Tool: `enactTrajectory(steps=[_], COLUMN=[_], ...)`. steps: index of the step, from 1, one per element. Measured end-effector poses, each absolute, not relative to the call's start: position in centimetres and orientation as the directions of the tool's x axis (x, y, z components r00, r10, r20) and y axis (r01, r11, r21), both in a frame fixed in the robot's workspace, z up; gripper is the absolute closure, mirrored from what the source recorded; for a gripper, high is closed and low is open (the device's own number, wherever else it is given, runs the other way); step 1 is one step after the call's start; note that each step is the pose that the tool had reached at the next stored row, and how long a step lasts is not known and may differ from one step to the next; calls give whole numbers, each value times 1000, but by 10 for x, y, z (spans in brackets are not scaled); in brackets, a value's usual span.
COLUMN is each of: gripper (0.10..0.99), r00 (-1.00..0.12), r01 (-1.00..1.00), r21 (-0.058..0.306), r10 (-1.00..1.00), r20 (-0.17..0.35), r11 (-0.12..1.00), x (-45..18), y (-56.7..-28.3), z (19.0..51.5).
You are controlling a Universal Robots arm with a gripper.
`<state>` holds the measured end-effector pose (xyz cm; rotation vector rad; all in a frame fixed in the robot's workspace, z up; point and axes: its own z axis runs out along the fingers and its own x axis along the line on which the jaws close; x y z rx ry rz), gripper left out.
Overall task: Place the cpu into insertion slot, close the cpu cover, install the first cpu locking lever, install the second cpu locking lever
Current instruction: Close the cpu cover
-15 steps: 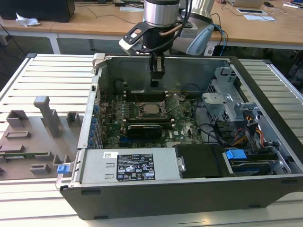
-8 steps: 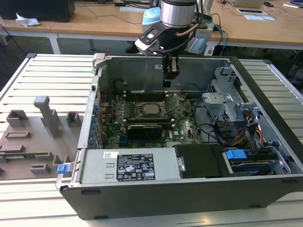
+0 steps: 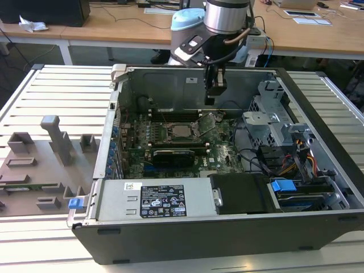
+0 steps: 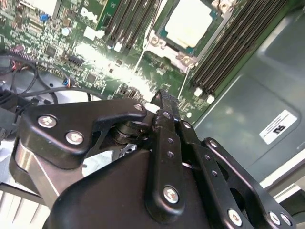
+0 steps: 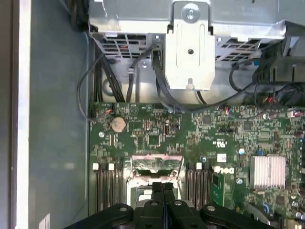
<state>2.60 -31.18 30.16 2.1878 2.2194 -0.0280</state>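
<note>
1. The cpu (image 4: 188, 21), a small flat square chip w/ pale silvery-beige top, sits seated in the insertion slot (image 4: 167, 38), the square black-rimmed socket on the green circuit board (image 3: 222, 151). In the exterior view I see it roughly mid-board (image 3: 182, 132).
2. The cpu cover (image 4: 187, 59), a thin silver-grey metal frame w/ big square window, stands open, tilted up on the socket's right in the exterior view, leaving the chip uncovered.
3. A thin metal lever rod (image 3: 207, 123) slants upward from the socket edge on the exterior view's right. I can't tell if a second one is latched.
4. The black two-finger gripper (image 3: 210, 101) hangs above the board, just to the socket's right in the exterior view, touching nothing. Its fingers are pressed together w/ nothing between them, as both wrist views show (image 5: 162, 187) (image 4: 162, 95).
5. Long black memory slots (image 4: 224, 52) run along both sides of the socket.
6. Further out on the board are a round silver coin battery (image 5: 118, 124) and a small finned silver heatsink (image 5: 269, 171).
7. All this lies inside the open black-and-grey pc case (image 3: 170, 239), which rests on a grey slatted table (image 3: 57, 91).
8. A grey fixture tray w/ upright blocks (image 3: 34, 165) sits beside the case on the exterior view's left.
</note>
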Motion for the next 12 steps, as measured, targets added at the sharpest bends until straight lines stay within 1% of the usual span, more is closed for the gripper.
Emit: enactTrajectory(steps=[12], gripper=[980], r00=[-14], r01=[1000], r21=[2], r10=[999], r20=[-32], r11=[14], x=[52], y=[-312], z=[301])
